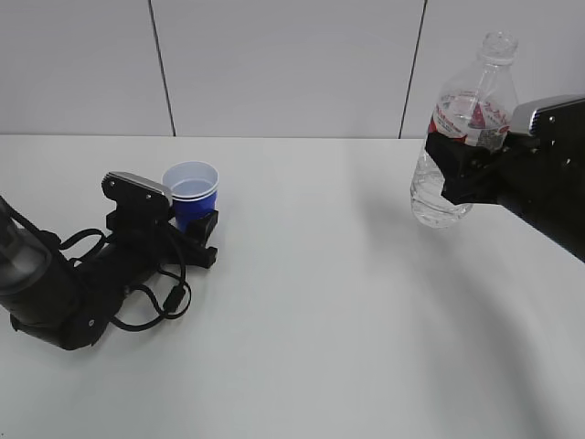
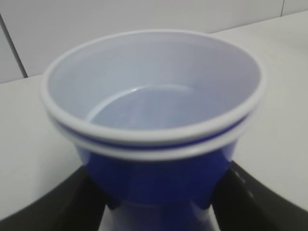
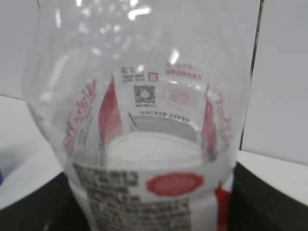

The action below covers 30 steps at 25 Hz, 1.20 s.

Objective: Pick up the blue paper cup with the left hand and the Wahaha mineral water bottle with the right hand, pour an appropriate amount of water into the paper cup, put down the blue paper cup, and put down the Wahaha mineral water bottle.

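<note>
The blue paper cup stands upright at table level on the left, its white inside showing no water I can make out. My left gripper is shut on its lower body; in the left wrist view the cup fills the frame, with a black finger pressed against each side. My right gripper is shut on the Wahaha mineral water bottle and holds it upright, capless, well above the table at the right. In the right wrist view the bottle shows its red-and-white label close up.
The white table runs to a grey panelled wall at the back. A black cable loops on the table beside the left arm. The two arms are far apart, with bare tabletop between them.
</note>
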{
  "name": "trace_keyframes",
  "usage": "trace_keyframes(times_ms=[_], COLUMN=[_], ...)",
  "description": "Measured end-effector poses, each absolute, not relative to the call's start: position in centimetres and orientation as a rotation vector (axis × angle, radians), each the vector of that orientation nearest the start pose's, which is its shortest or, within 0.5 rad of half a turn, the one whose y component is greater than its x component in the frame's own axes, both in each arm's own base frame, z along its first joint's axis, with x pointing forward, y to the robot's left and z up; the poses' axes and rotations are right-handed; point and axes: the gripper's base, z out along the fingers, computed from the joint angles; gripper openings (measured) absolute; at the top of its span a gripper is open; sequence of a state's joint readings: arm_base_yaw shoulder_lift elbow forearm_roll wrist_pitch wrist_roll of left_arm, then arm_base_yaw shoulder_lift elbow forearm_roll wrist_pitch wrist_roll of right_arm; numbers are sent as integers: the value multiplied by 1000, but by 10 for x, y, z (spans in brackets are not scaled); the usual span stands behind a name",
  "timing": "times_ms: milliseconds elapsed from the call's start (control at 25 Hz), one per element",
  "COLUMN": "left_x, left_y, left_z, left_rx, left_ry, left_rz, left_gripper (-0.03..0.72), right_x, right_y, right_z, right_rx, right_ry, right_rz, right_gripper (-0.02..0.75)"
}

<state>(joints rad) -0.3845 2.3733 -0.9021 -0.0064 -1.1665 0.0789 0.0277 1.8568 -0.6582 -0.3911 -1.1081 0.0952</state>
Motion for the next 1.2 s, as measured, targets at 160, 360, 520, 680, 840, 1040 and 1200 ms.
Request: trace_keyframes(times_ms=[160,360,520,680,840,1040,1200], left_x=[359,359,359,359,358,350,345], left_y=[-144,-142,-142,-142,-140,-136,-134], left_z=[29,28,28,28,27,26,31], left_rx=[399,379,377,372,360,362,361], left_ry=[1755,1764,1764,1766,1777,1801,1805], left_rz=[-211,-199,-198,-195,-186,-181,-180], left_gripper=[514,550,552,555,557,558,558], right_x=[332,332,332,332,332,332,332], right_y=[40,40,40,40,40,40,40], right_z=[165,165,165,165,165,165,165], right_rx=[-360,-360,-360,-360,-362,-362,-362], right_ry=[1568,1568,1568,1568,1568,1568,1568], right_rz=[234,234,234,234,234,234,234], right_gripper=[449,449,449,449,449,449,449])
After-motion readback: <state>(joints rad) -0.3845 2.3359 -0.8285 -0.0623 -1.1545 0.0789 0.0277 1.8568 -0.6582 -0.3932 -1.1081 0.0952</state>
